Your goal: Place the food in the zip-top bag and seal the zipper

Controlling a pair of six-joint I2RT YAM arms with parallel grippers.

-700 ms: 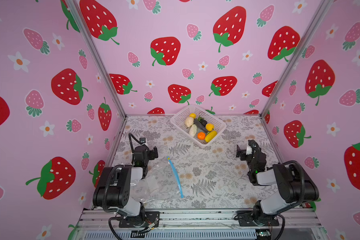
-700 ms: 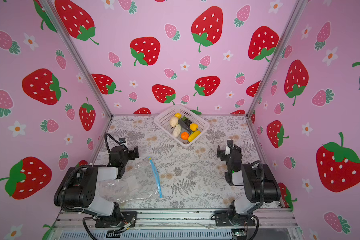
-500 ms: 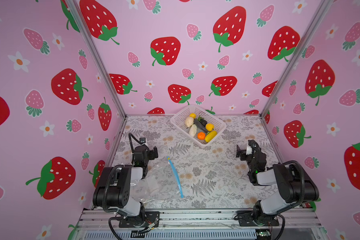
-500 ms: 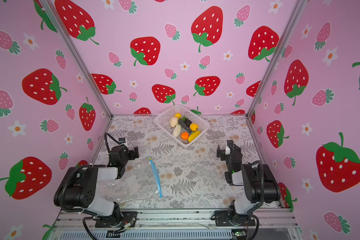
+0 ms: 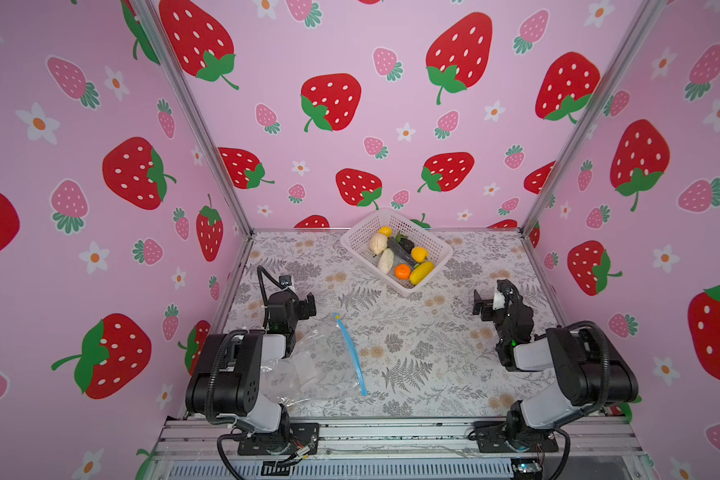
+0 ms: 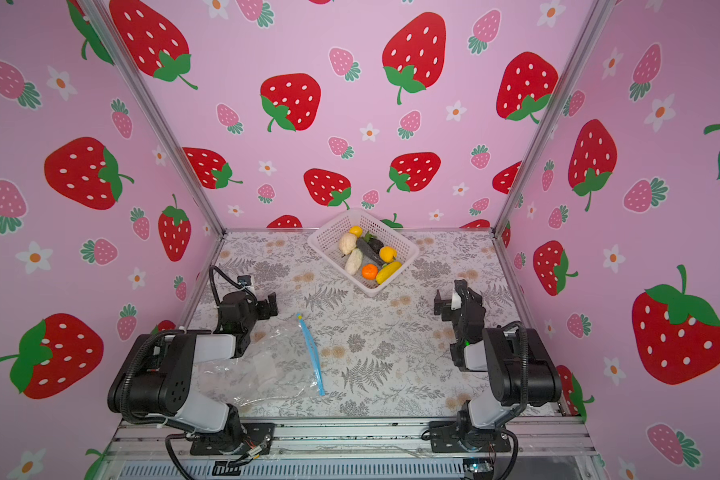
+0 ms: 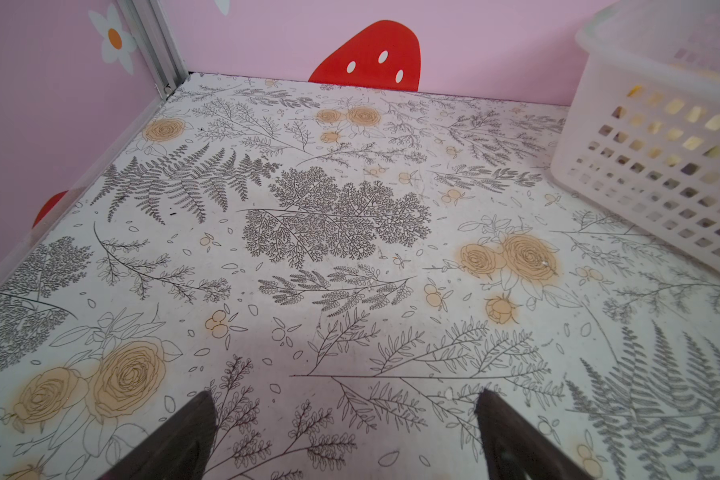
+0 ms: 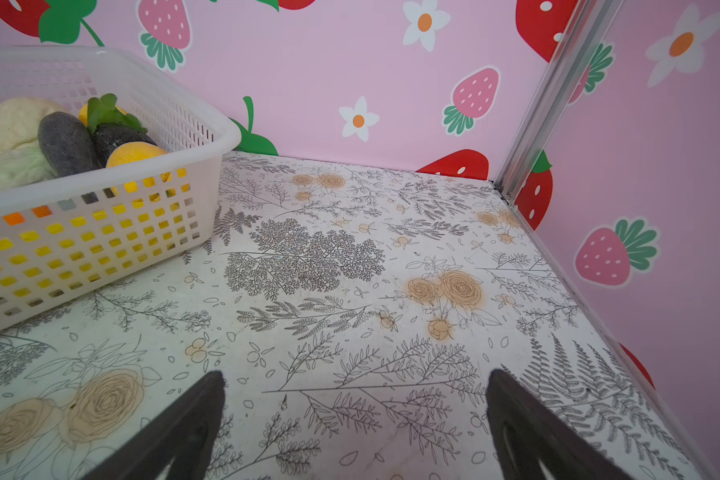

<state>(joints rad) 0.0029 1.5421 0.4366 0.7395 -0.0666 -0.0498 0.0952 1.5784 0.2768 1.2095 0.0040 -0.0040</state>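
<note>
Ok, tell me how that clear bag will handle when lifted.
The zip-top bag looks thin and crinkled, so it will probably sag and fold rather than hold shape. Lying nearly flat, it seems light and may slide if pushed. The blue zipper strip looks stiffer, likely the firmest place to pinch.

The walls [image 5: 391, 50] are pink with red strawberries, the basket [image 5: 356, 243] white, the zipper [image 5: 351, 355] light-blue.

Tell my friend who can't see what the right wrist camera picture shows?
The right gripper hangs open and empty over a flowery table. Off to one side stands a white basket holding toy food: cream, dark and yellow pieces. Pink strawberry walls close in behind.
</note>
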